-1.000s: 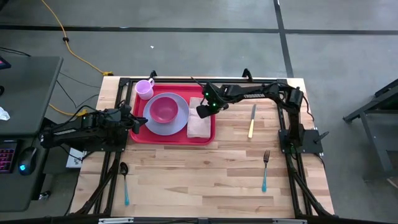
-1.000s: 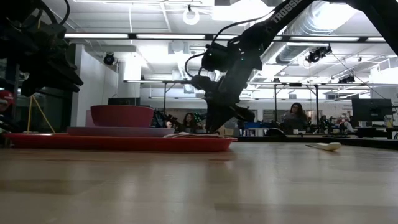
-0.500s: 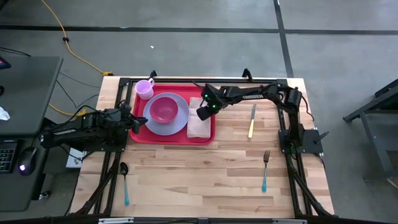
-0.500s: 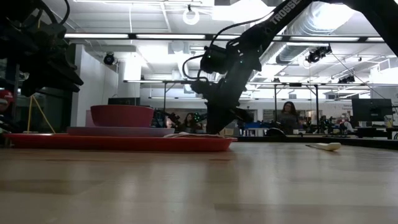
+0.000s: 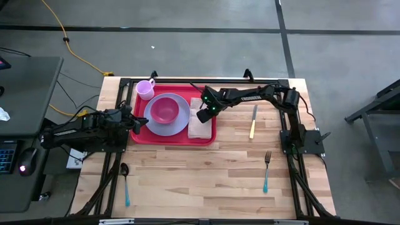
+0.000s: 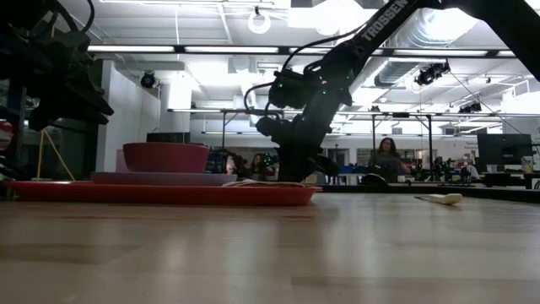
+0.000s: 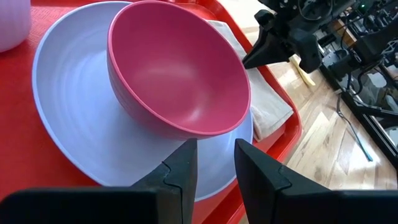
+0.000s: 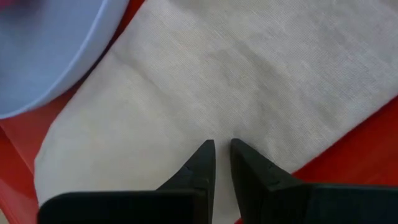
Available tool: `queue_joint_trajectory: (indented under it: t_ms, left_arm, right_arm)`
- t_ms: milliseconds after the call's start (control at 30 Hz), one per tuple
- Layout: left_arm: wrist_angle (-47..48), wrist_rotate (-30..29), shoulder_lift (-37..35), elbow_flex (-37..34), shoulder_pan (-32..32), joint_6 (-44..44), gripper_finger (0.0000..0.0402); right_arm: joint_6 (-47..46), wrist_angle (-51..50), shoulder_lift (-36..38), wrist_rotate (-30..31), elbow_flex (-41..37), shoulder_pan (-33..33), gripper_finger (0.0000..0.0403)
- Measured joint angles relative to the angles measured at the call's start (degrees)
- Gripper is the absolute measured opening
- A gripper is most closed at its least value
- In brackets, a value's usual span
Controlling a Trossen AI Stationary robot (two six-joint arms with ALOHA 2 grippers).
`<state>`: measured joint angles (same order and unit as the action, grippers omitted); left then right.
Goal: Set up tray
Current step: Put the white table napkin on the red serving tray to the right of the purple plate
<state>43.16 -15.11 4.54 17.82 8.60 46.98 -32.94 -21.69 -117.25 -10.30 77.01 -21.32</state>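
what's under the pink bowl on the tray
The pink bowl sits on the lavender plate, which lies on the red tray. The plate's centre beneath the bowl is hidden.

Both arms are showing as dark, near-black jointed links. The right arm point(image 5: 250, 95) is carrying white block lettering along its upper link, readable from the low view as part of the maker's name, and thin black cables are looping beside its wrist housing. Small green lights are glowing on that wrist. The right tool point(image 8: 222, 163) is ending in two slim, matte black, pointed fingers. The left arm point(image 5: 81, 128) is looking bulkier and boxier, and the left tool point(image 7: 214, 163) is showing broader black fingers with stepped, angular edges.
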Motion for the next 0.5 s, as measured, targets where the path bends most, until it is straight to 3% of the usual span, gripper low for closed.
queue_joint_trajectory:
  t_ms: [500]
  left_arm:
    - [0.00, 0.02, 0.00, 0.00, 0.00, 0.02, 0.0138]
  right_arm:
    - [0.73, 1.03, -0.09, -0.81, 0.00, -1.92, 0.0030]
